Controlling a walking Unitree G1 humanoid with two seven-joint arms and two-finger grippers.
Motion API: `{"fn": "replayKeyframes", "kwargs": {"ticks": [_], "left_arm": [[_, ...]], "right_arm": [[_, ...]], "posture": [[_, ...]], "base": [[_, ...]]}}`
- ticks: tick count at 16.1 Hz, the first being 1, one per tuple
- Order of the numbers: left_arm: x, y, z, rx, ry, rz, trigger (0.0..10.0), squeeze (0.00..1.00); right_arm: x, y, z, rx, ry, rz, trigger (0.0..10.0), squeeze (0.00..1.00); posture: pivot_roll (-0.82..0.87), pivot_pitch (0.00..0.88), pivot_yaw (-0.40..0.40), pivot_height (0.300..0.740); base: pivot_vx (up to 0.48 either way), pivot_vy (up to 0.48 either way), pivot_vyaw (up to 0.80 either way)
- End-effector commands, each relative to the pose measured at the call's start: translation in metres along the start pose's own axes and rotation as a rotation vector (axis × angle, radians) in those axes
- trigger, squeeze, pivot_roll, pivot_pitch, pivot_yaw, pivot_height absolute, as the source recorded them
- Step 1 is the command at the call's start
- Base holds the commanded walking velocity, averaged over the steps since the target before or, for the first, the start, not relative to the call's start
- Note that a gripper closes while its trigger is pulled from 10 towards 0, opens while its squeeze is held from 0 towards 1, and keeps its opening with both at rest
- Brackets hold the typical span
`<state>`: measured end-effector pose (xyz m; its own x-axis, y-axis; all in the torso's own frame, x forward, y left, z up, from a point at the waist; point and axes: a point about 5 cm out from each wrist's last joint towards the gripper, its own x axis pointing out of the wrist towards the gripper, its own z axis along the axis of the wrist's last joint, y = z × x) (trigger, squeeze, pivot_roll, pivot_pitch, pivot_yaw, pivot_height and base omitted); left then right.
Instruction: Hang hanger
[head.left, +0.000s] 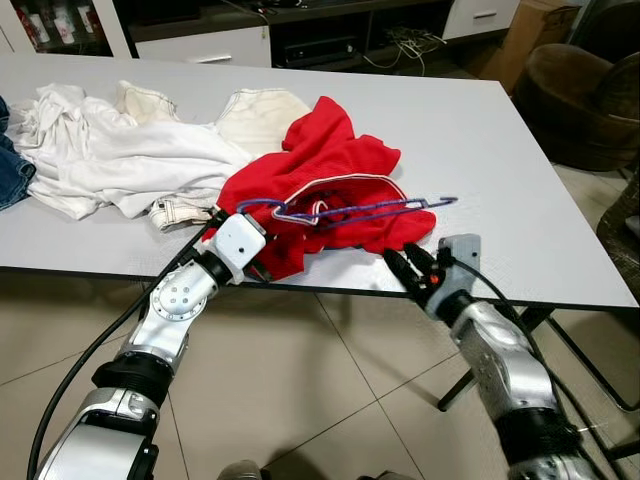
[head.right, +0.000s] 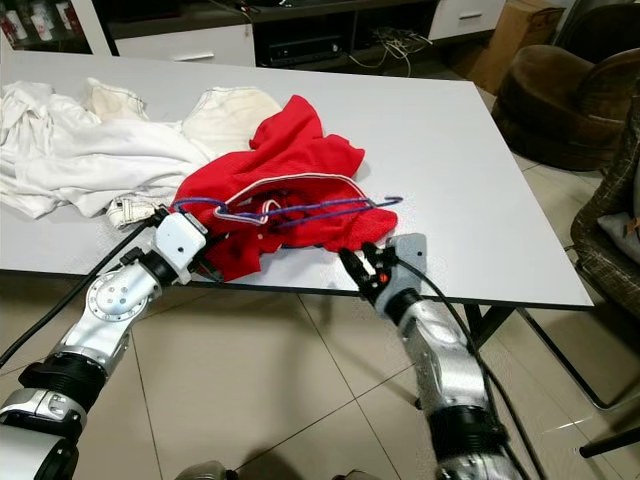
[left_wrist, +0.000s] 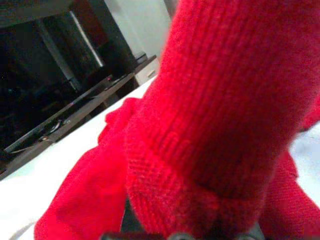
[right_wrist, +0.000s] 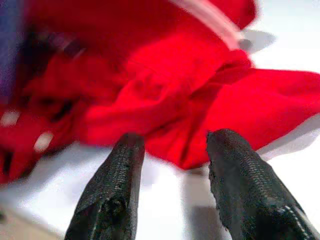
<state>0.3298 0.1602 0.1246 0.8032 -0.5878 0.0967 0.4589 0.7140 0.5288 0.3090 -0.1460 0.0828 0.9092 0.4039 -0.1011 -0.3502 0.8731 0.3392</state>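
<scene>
While the purple hanger (head.left: 345, 211) lies on the red garment (head.left: 325, 170) near the table's (head.left: 520, 170) front edge, the left gripper (head.left: 262, 268) seems buried in red cloth, its fingers' state unclear. The right gripper (right_wrist: 172, 165) waits open just short of the garment. Hanging looks barely begun.

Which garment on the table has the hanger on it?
The red sweater at the near edge; the purple hanger lies across it. The white clothes sit farther left, without one.
</scene>
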Motion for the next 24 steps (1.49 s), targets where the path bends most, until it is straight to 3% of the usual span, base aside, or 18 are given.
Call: {"fn": "replayKeyframes", "kwargs": {"ticks": [1, 2, 3, 4, 5, 7, 12, 13, 14, 16, 17, 18, 23, 24], "left_arm": [[0.001, 0.01, 0.005, 0.013, -0.022, 0.039, 10.0, 0.0], [0.001, 0.014, 0.005, 0.015, -0.026, 0.054, 10.0, 0.0], [0.001, 0.016, 0.006, 0.015, -0.029, 0.064, 10.0, 0.0], [0.001, 0.016, 0.007, 0.015, -0.031, 0.07, 10.0, 0.0], [0.001, 0.017, 0.007, 0.015, -0.032, 0.074, 10.0, 0.0], [0.001, 0.015, 0.008, 0.014, -0.04, 0.082, 10.0, 0.0], [0.004, 0.007, 0.01, -0.008, -0.058, 0.089, 10.0, 0.0], [0.005, 0.005, 0.01, -0.011, -0.061, 0.088, 10.0, 0.0], [0.006, 0.003, 0.011, -0.014, -0.063, 0.086, 10.0, 0.0], [0.007, 0.001, 0.011, -0.017, -0.066, 0.085, 10.0, 0.0], [0.007, 0.001, 0.012, -0.017, -0.068, 0.084, 10.0, 0.0], [0.006, 0.0, 0.012, -0.016, -0.071, 0.084, 10.0, 0.0], [0.004, 0.0, 0.011, -0.015, -0.067, 0.087, 10.0, 0.0], [0.004, 0.0, 0.011, -0.015, -0.066, 0.088, 10.0, 0.0]], "right_arm": [[0.003, -0.006, 0.004, 0.078, -0.014, -0.048, 10.0, 1.0], [0.008, -0.006, 0.003, 0.134, -0.011, -0.065, 10.0, 1.0], [0.012, -0.006, 0.002, 0.179, -0.008, -0.086, 10.0, 0.66], [0.015, -0.006, 0.001, 0.201, -0.005, -0.111, 10.0, 0.18], [0.018, -0.007, 0.0, 0.233, -0.005, -0.133, 10.0, 0.0], [0.028, -0.01, 0.001, 0.342, -0.006, -0.185, 10.0, 0.0], [0.045, -0.002, 0.007, 0.45, -0.019, -0.177, 10.0, 0.0], [0.049, 0.002, 0.007, 0.476, -0.015, -0.164, 10.0, 0.96], [0.053, 0.007, 0.006, 0.492, -0.006, -0.148, 10.0, 1.0], [0.058, 0.013, 0.004, 0.513, 0.013, -0.142, 10.0, 1.0], [0.06, 0.015, 0.003, 0.517, 0.019, -0.143, 10.0, 0.86], [0.061, 0.016, 0.004, 0.522, 0.019, -0.142, 10.0, 0.0], [0.059, 0.002, 0.015, 0.541, -0.034, -0.192, 10.0, 0.02], [0.056, -0.005, 0.019, 0.535, -0.052, -0.212, 10.0, 0.57]], "posture": [[0.08, 0.013, -0.002, 0.74], [0.08, 0.014, -0.005, 0.74], [0.09, 0.016, -0.007, 0.74], [0.09, 0.019, -0.012, 0.74], [0.09, 0.021, -0.014, 0.74], [0.09, 0.026, -0.021, 0.74], [0.09, 0.031, -0.031, 0.74], [0.08, 0.033, -0.033, 0.74], [0.08, 0.033, -0.033, 0.74], [0.08, 0.034, -0.034, 0.74], [0.09, 0.036, -0.034, 0.74], [0.09, 0.038, -0.036, 0.74], [0.09, 0.037, -0.034, 0.74], [0.09, 0.037, -0.033, 0.74]], "base": [[0.0, 0.0, 0.0], [0.0, 0.0, 0.0], [0.0, 0.0, 0.0], [0.0, 0.0, 0.0], [0.0, 0.0, 0.0], [0.0, 0.0, 0.0], [0.0, 0.0, 0.0], [0.0, 0.0, 0.0], [0.0, 0.0, 0.0], [0.0, 0.0, 0.0], [0.0, 0.0, 0.0], [0.0, 0.0, 0.0], [0.0, 0.0, 0.0], [0.0, 0.0, 0.0]]}}
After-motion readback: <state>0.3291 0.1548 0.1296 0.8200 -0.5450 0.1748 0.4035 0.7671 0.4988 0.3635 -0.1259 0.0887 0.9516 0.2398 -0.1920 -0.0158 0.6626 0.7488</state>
